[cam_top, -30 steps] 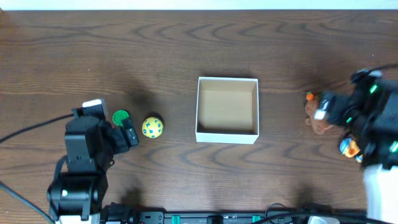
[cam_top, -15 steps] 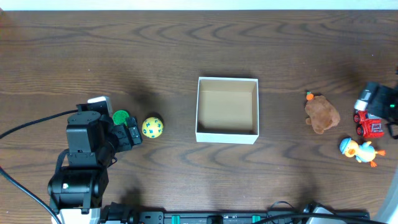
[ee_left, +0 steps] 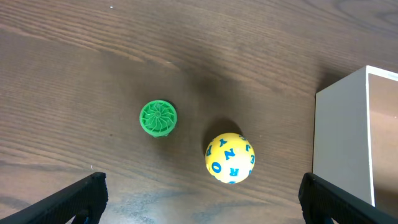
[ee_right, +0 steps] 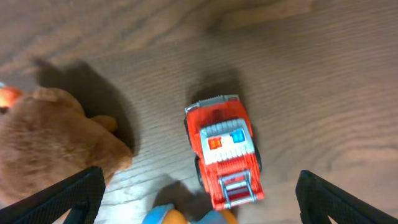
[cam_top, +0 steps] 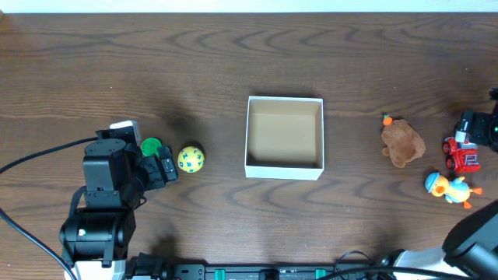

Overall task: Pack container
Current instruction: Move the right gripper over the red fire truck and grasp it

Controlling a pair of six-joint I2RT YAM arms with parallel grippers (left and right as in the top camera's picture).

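Overhead: the white-walled box [cam_top: 284, 169] sits square at the middle of the table [cam_top: 233, 54], its tan floor bare. Toward the left edge, the left gripper [cam_top: 162, 166] hangs over a green disc [cam_top: 150, 145] and just beside a yellow ball [cam_top: 191, 159]; the arm covers part of the disc. Near the right edge lie a brown plush [cam_top: 402, 144], a red truck [cam_top: 462, 155] and a duck [cam_top: 447, 187], close together with nothing between them and the box. The right gripper [cam_top: 473, 129] shows at the right edge, just behind the truck. A second ago that arm hid the truck and most of the duck; it has since drawn back to the edge, and both toys are in plain sight. The left arm has barely shifted, and the box, disc and ball have not moved.

Left wrist: the jaws are spread wide with nothing between them. The disc and ball lie apart on bare wood below, and the box wall stands at the right.

Right wrist: the jaws are again wide apart and empty. The truck lies between the fingers [ee_right: 68, 194], the plush to its left, and the duck's body is by its lower end.
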